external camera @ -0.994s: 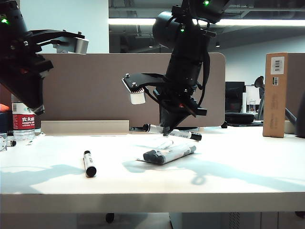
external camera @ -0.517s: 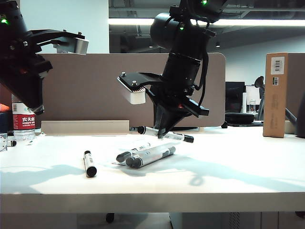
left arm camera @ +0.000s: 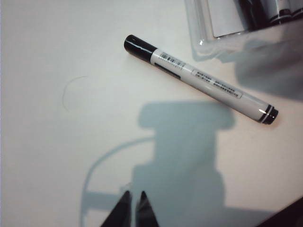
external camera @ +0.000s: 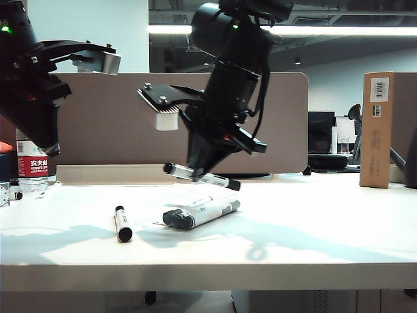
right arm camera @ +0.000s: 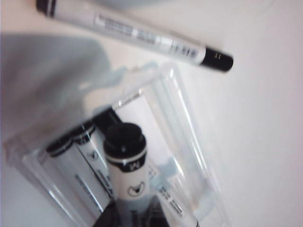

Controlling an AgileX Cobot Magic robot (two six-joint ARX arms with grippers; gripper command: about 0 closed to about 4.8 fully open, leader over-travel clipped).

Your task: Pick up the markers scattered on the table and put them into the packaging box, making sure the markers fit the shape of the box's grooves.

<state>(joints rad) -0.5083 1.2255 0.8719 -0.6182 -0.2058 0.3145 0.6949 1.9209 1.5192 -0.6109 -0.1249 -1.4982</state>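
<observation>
The left tool [left arm camera: 133,204] hangs high above the left part of the table [external camera: 313,241], its two dark fingertips [left arm camera: 144,208] drawn narrow, almost together, with nothing between them. In the exterior view its arm fills the upper left corner, well clear of the things on the table.

A loose marker [external camera: 122,223] lies alone on the table below it, black cap toward the front edge; the left wrist view shows the same marker [left arm camera: 199,78] lying just beside a corner of the packaging box [left arm camera: 201,35].

Further right, the clear packaging box [external camera: 199,210] rests flat near the table's middle, with three markers [external camera: 205,214] lying side by side in its grooves and one groove bare.

Above the box, the right tool [external camera: 199,171] points down and clamps a marker [external camera: 202,177] across its middle. The right wrist view shows that held marker [right arm camera: 130,182] over the box [right arm camera: 184,137].
</observation>
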